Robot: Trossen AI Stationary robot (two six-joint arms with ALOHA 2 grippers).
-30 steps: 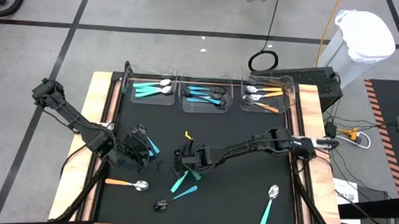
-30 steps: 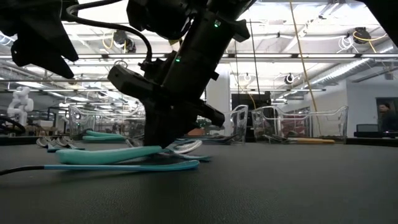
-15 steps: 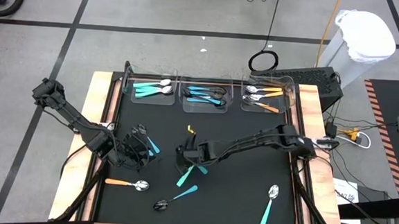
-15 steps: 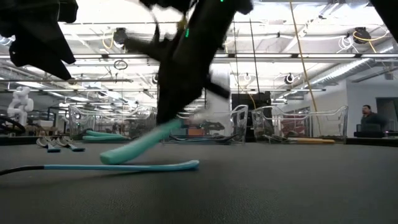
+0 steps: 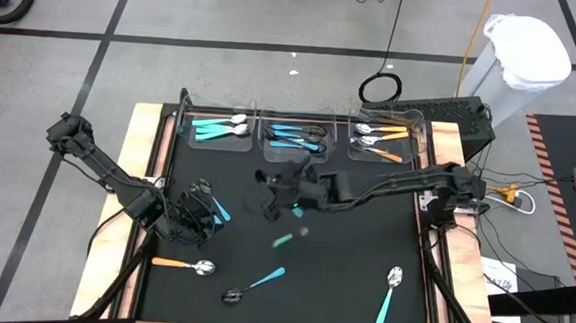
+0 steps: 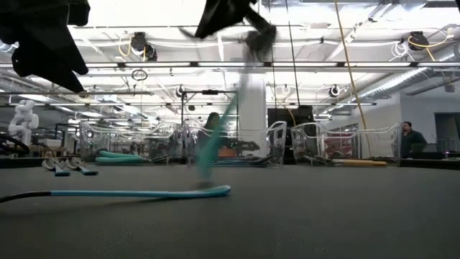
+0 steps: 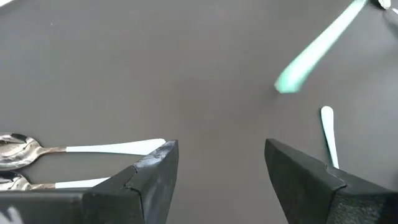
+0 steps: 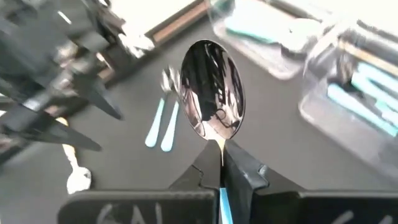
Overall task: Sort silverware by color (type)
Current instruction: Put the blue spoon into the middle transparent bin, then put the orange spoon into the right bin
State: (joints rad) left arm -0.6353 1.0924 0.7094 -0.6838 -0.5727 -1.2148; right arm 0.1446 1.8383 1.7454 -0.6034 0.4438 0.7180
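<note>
1. A second ago my right gripper (image 5: 284, 193) was low on the mat among a teal spoon and a light-blue one. Now it has risen and swung toward the bins, its fingers pinched tight on the neck of a light-blue-handled spoon (image 8: 211, 93). I judge the pick a success; the carry is under way.

2. The held spoon hangs with its handle down. In the low view it is clear of the table. Its bowl is shiny metal, mirror-bright in the right wrist view.

3. The teal spoon (image 5: 258, 281) lies where it was, flat on the black mat (image 5: 351, 286).

4. My left gripper (image 5: 197, 208) waits near the mat's left side, fingers wide apart with nothing between them, just over two light-blue spoons (image 7: 112, 148).

5. Three clear bins stand along the far edge. The middle bin holds light-blue spoons, so I judge it the destination. An orange spoon (image 5: 183, 265) and another teal spoon (image 5: 388, 296) remain loose.
</note>
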